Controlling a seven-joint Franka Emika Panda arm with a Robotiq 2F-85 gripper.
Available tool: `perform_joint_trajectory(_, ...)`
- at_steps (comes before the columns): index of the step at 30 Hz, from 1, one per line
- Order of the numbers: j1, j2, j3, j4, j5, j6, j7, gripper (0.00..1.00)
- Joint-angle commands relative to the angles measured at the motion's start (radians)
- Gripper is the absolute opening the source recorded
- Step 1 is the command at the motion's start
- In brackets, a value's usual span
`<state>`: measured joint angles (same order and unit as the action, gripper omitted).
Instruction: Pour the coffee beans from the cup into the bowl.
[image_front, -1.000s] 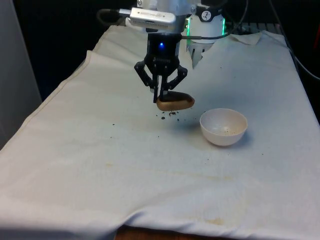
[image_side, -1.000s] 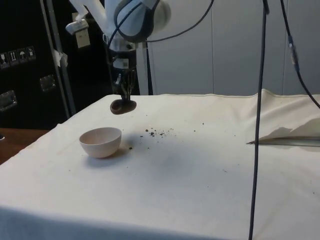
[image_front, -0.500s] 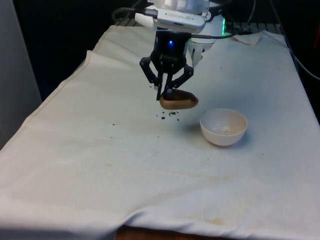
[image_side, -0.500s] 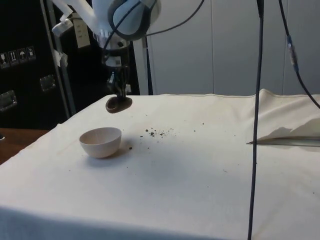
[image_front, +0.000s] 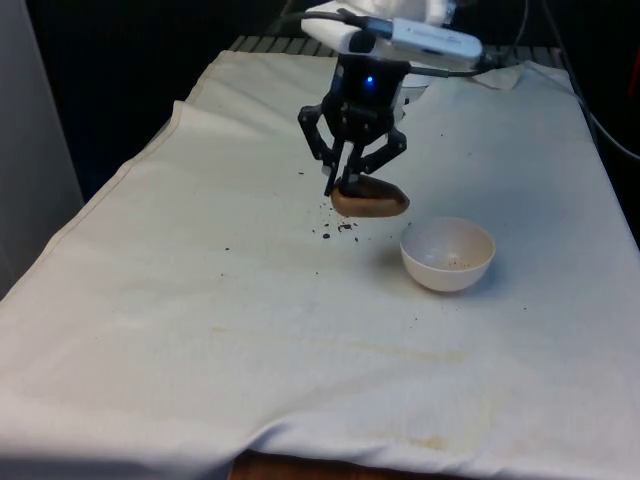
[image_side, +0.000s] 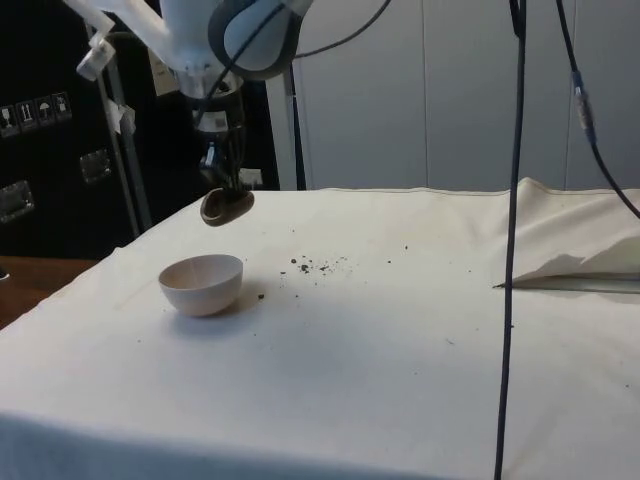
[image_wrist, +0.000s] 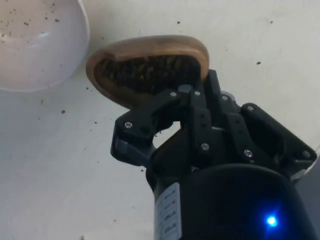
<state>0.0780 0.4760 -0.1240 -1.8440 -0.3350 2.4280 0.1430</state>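
Tool (image_front: 343, 187) clamped on the bean-filled cup (image_front: 370, 203) (airborne), beside the bowl's (image_front: 447, 267) rim.

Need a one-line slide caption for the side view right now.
Gripper holds the bean-filled wooden cup in the air beside the white bowl, spilled beans on the cloth.

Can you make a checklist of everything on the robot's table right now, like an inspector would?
Surface: white cloth with faint stains, rumpled at the far corner.
Job's things: brown cup full of coffee beans, held in the air beside the white bowl; bowl holds only a few specks.
Clutter: spilled beans scattered on the cloth near the bowl.
Grippers: gripper shut on the cup's rim.
Cables: black cables hanging in front of the side view.
Surroundings: dark cabinets and pale wall panels behind.
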Motion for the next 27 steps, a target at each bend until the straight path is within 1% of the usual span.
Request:
perform_joint_trajectory(1,0.013,0.006,-0.005,0.012,-0.026,-0.016,0.026,0.0)
perform_joint_trajectory(4,0.014,0.008,0.006,0.019,-0.06,-0.028,0.055,0.0)
perform_joint_trajectory(5,0.002,0.002,0.014,0.011,-0.047,-0.019,0.042,0.0)
perform_joint_trajectory(6,0.014,0.009,0.013,0.022,-0.082,-0.035,0.075,0.0)
perform_joint_trajectory(7,0.016,0.009,0.016,0.024,-0.094,-0.039,0.085,0.0)
perform_joint_trajectory(10,0.017,0.012,0.026,0.029,-0.128,-0.05,0.114,0.0)
perform_joint_trajectory(11,0.017,0.014,0.034,0.033,-0.151,-0.059,0.133,0.0)
perform_joint_trajectory(12,0.016,0.015,0.038,0.034,-0.161,-0.063,0.142,0.0)
perform_joint_trajectory(13,0.007,0.01,0.046,0.028,-0.153,-0.056,0.134,0.0)
perform_joint_trajectory(14,0.017,0.015,0.041,0.036,-0.173,-0.067,0.151,0.0)
perform_joint_trajectory(20,0.019,0.015,0.06,0.041,-0.237,-0.093,0.202,0.0)
perform_joint_trajectory(21,0.019,0.015,0.067,0.043,-0.258,-0.105,0.219,0.0)
perform_joint_trajectory(22,0.009,0.013,0.075,0.038,-0.253,-0.097,0.213,0.0)
perform_joint_trajectory(23,0.019,0.015,0.07,0.044,-0.268,-0.109,0.226,0.0)
perform_joint_trajectory(27,0.021,0.015,0.083,0.047,-0.307,-0.129,0.257,0.0)
